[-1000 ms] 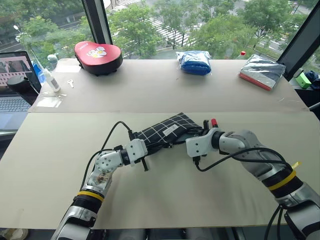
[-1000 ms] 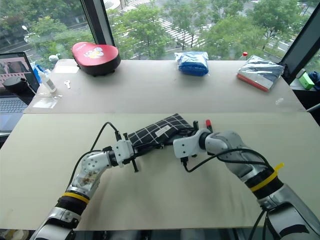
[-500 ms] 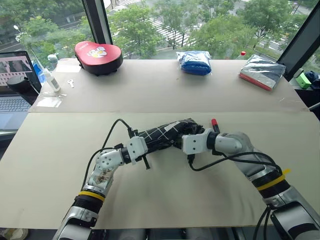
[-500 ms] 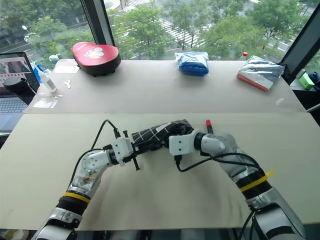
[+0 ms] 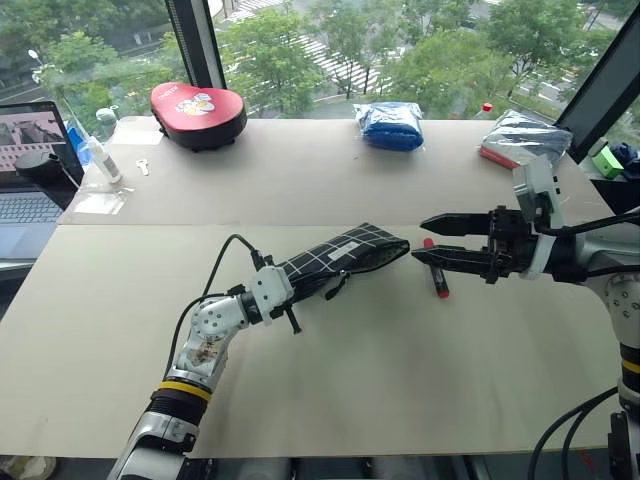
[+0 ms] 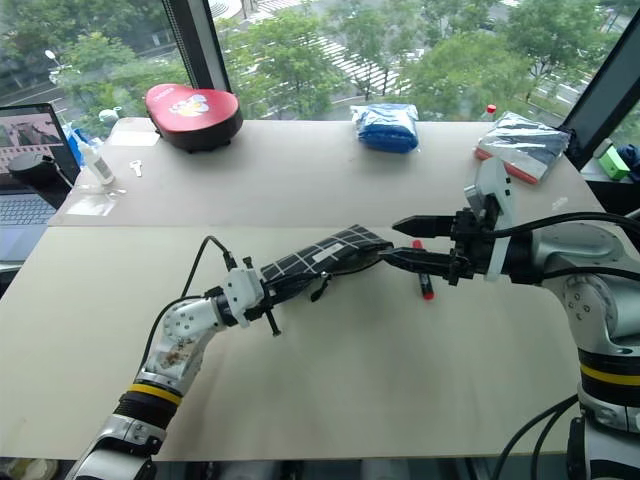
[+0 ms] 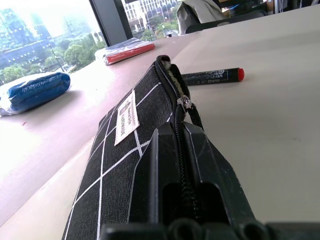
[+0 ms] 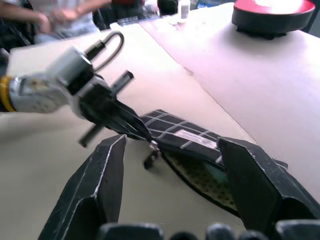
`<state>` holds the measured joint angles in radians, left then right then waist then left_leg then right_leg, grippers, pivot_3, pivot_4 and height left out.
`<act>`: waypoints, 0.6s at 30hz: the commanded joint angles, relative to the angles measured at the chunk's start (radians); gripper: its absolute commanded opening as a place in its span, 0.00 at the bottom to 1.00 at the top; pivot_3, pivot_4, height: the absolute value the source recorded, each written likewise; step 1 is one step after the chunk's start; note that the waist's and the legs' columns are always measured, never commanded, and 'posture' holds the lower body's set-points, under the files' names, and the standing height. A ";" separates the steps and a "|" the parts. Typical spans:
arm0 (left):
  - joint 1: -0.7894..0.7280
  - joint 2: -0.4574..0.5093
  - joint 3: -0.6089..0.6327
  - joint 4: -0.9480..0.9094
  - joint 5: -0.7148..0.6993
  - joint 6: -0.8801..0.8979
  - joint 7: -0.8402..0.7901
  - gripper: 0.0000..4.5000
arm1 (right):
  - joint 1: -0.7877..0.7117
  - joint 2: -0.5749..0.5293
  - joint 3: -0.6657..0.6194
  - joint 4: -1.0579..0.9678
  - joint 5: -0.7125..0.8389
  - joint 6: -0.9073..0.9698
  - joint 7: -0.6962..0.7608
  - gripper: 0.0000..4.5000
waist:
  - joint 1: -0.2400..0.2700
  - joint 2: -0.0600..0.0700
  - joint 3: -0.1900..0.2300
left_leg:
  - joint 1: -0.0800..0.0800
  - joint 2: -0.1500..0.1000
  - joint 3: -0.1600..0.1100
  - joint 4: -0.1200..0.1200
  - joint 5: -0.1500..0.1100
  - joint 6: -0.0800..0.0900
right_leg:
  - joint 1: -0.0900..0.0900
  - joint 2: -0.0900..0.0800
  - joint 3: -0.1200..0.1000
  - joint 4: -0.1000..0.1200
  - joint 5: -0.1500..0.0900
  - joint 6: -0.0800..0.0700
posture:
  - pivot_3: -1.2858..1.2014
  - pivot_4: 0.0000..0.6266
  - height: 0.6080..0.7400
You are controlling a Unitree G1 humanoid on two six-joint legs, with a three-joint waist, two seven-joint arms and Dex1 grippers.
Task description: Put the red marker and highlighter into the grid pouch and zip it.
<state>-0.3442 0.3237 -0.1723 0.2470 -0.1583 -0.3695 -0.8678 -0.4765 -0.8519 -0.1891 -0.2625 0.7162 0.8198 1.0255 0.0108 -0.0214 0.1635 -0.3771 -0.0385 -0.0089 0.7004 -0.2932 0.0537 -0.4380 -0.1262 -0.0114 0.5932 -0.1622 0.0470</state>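
Observation:
The grid pouch lies slanted across the middle of the table, its mouth open at the right end. My left gripper is shut on the pouch's zipper edge at the near end; the zipper pull hangs just beyond its fingers. The red marker lies flat on the table just right of the pouch mouth, touching nothing. My right gripper hovers open above the marker, its fingers pointing left at the pouch mouth, with nothing between them. The highlighter is hidden.
Along the far edge sit a red case, a blue bag and a silver packet. A laptop and a small bottle stand at far left. A person is off to the left of the table.
My right gripper has opened, drawn away from the pouch's right end, risen and swung right with the wrist rolled. The pouch, bunched up half a second ago, lies stretched out again. The left gripper has kept its hold.

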 commanded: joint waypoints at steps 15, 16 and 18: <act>-0.011 -0.010 0.007 -0.042 -0.010 0.005 0.009 0.00 | -0.073 0.220 0.129 0.181 -0.395 0.168 -0.646 0.72 | 0.001 0.000 0.000 | -0.002 -0.001 0.001 0.001 0.001 -0.001 | -0.002 -0.001 0.001 0.001 0.001 0.000 | 0.52 0.24 1.00; -0.010 -0.011 0.007 -0.043 -0.010 0.006 0.010 0.00 | -0.069 0.224 0.133 0.186 -0.401 0.168 -0.653 0.72 | 0.001 0.000 0.000 | -0.002 -0.001 0.001 0.001 0.001 -0.001 | -0.002 -0.001 0.000 0.001 0.001 0.000 | 0.52 0.24 1.00; -0.009 -0.011 0.007 -0.044 -0.010 0.006 0.011 0.00 | -0.065 0.233 0.134 0.191 -0.408 0.171 -0.659 0.72 | -0.001 0.000 0.000 | -0.002 -0.001 0.001 0.001 0.001 -0.001 | -0.002 -0.001 0.000 0.001 0.001 0.000 | 0.52 0.24 1.00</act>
<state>-0.3478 0.3165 -0.1728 0.2451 -0.1585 -0.3645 -0.8641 -0.5367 -0.6196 -0.0469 -0.0612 0.3219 0.9884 0.3795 0.0102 -0.0210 0.1633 -0.3792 -0.0400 -0.0074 0.7011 -0.2925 0.0526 -0.4396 -0.1267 -0.0112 0.5942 -0.1613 0.0470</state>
